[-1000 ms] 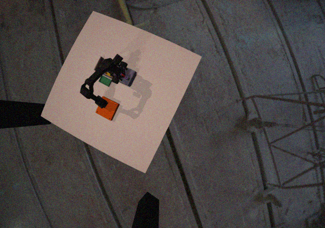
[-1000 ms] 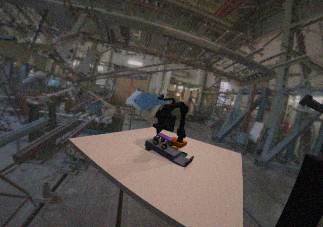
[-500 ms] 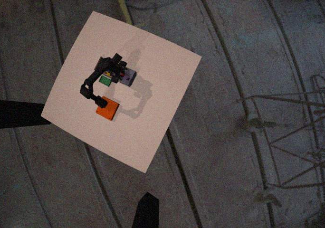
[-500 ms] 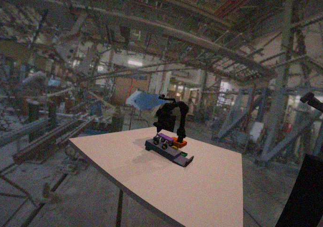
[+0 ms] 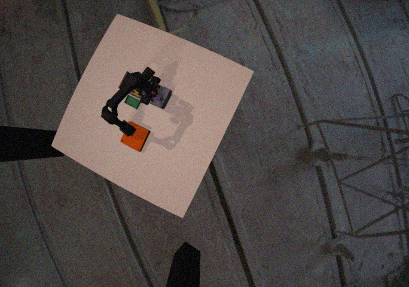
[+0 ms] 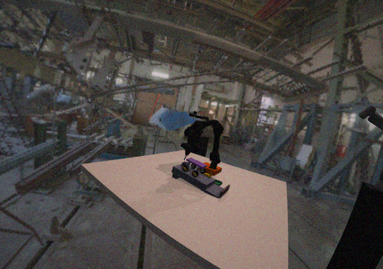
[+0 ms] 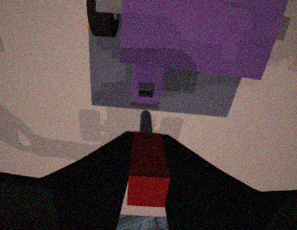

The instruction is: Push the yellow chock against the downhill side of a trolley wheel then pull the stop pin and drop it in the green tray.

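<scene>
From the top, the square-cut green tray (image 5: 132,101) waits beside the ramp for the pin; outside, the flat purple trolley (image 6: 196,162) (image 7: 201,35) sits on the grey ramp (image 6: 195,180) (image 7: 211,103); at the wrist, the black fingers pinch the red-headed stop pin (image 7: 148,191), its tip free for carrying.

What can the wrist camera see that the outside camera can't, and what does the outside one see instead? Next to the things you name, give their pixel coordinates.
Only wrist: the red-headed stop pin (image 7: 148,192) in the jaws, and the square hole (image 7: 147,89) in the trolley's purple tab.

Only exterior: the green tray (image 6: 218,182) and the ramp's raised end lip (image 6: 225,190).

Both: the purple trolley (image 6: 196,162) (image 7: 201,38) and the grey ramp (image 6: 195,180) (image 7: 110,93).
</scene>
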{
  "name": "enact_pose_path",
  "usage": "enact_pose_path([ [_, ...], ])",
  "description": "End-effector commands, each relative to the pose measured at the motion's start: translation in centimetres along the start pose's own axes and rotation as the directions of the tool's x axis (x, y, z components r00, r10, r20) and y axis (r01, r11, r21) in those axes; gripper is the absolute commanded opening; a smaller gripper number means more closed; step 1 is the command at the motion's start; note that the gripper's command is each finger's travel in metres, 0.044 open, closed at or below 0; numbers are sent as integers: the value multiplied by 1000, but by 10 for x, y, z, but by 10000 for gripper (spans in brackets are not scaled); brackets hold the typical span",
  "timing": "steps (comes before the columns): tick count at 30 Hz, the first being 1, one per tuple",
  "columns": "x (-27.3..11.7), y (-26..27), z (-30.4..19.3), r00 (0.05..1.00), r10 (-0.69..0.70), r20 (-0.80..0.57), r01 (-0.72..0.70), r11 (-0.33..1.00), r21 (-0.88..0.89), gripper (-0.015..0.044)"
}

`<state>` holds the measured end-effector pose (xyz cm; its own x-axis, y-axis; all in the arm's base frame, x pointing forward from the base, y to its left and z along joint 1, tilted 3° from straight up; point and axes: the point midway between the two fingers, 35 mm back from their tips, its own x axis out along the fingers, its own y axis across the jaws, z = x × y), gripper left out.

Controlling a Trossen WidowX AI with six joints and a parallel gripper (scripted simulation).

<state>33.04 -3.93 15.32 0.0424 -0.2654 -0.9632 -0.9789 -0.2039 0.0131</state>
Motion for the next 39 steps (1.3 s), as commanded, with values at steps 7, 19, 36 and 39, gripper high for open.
enact_pose_path([
  [7, 1, 0, -18, 1000, 3, -7, -3, 1000, -2, 0],
  [19, 3, 22, -23, 1000, 4, -8, -4, 1000, -2, 0],
  [36, 5, 83, -25, 1000, 10, -8, -10, 1000, -4, 0],
  [39, 5, 86, -26, 1000, 10, -8, -10, 1000, -4, 0],
])
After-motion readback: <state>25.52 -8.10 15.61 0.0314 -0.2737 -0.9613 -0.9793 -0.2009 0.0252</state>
